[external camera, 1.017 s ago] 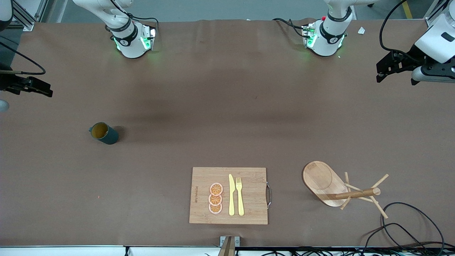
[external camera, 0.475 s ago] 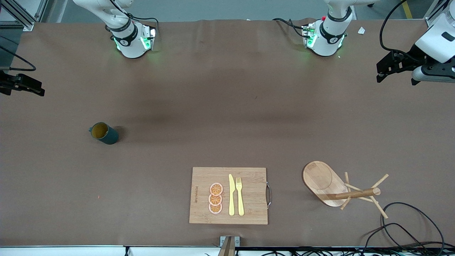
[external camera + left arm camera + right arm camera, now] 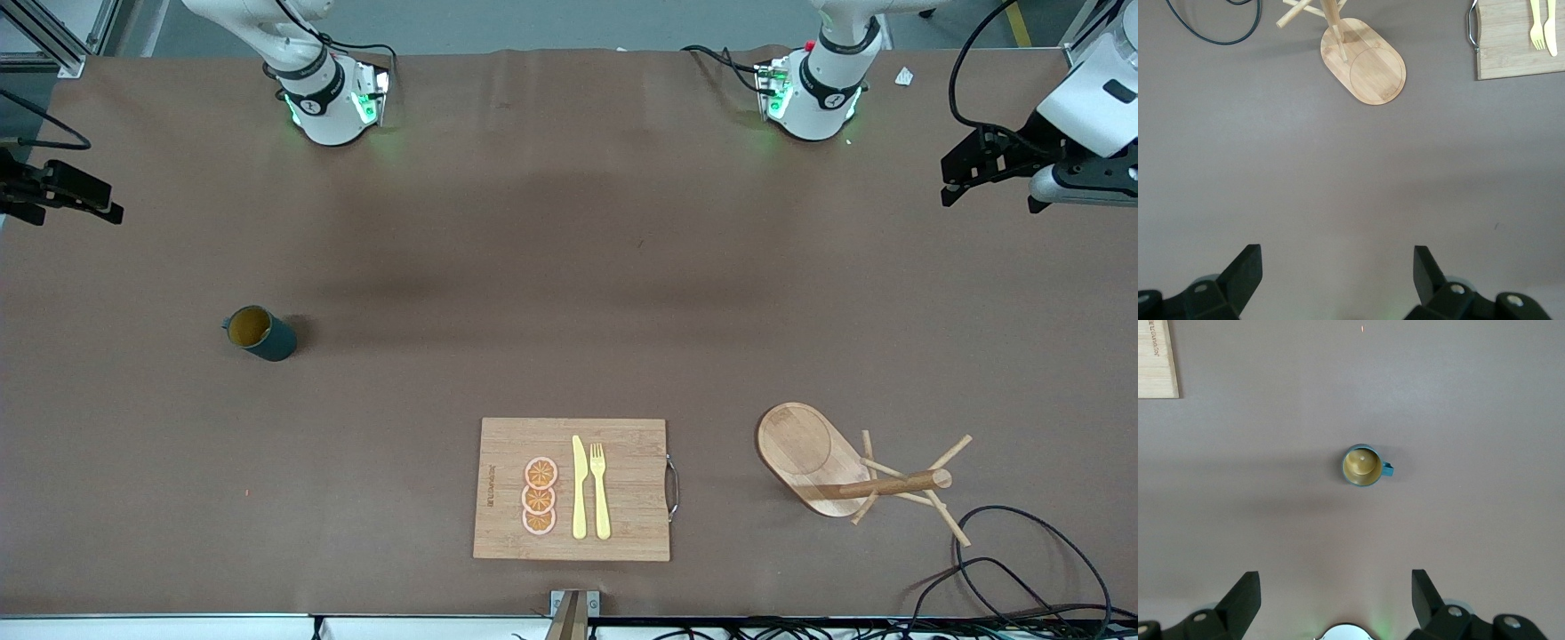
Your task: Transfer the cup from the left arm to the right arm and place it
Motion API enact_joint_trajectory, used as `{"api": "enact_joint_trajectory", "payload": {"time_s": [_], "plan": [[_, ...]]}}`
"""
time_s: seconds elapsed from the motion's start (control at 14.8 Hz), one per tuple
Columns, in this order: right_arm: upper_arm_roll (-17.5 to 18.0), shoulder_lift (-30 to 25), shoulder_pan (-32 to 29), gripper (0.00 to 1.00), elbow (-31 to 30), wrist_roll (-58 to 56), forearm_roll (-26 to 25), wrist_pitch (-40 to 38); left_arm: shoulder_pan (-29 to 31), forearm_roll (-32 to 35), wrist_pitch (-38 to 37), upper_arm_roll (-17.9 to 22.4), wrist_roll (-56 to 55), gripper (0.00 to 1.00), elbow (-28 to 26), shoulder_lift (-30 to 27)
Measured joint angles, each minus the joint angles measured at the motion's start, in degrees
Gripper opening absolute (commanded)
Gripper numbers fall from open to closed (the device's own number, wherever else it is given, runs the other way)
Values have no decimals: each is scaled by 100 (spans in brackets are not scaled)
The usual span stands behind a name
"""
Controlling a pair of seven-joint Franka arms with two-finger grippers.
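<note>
The cup (image 3: 258,333) is a dark teal mug with a tan inside. It stands upright on the brown table at the right arm's end, and it also shows in the right wrist view (image 3: 1363,465) with its handle out to one side. My right gripper (image 3: 82,194) hangs open and empty high above the table edge at that end, well apart from the cup; its fingers stand wide in the right wrist view (image 3: 1336,581). My left gripper (image 3: 987,182) is open and empty, raised at the left arm's end, and also shows in the left wrist view (image 3: 1338,259).
A wooden cutting board (image 3: 622,444) with orange slices, a yellow knife (image 3: 579,487) and a yellow fork lies near the front camera. A wooden mug tree (image 3: 805,449) lies toward the left arm's end, with black cables (image 3: 1022,551) beside it.
My right gripper has shifted a little at the table's edge, first outward and then back toward the bases. The cup and the left arm have not moved.
</note>
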Motion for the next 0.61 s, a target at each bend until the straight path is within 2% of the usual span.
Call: {"api": "enact_joint_trajectory", "payload": {"time_s": [0.2,0.61], "plan": [[-2,-395,-1,100,-472,-5,18,54,0,0,0,0,-24,100,1,1],[37,-493,0,100,-560,-27,25,227,-13,0,-4,-16,-793,100,1,2]]}}
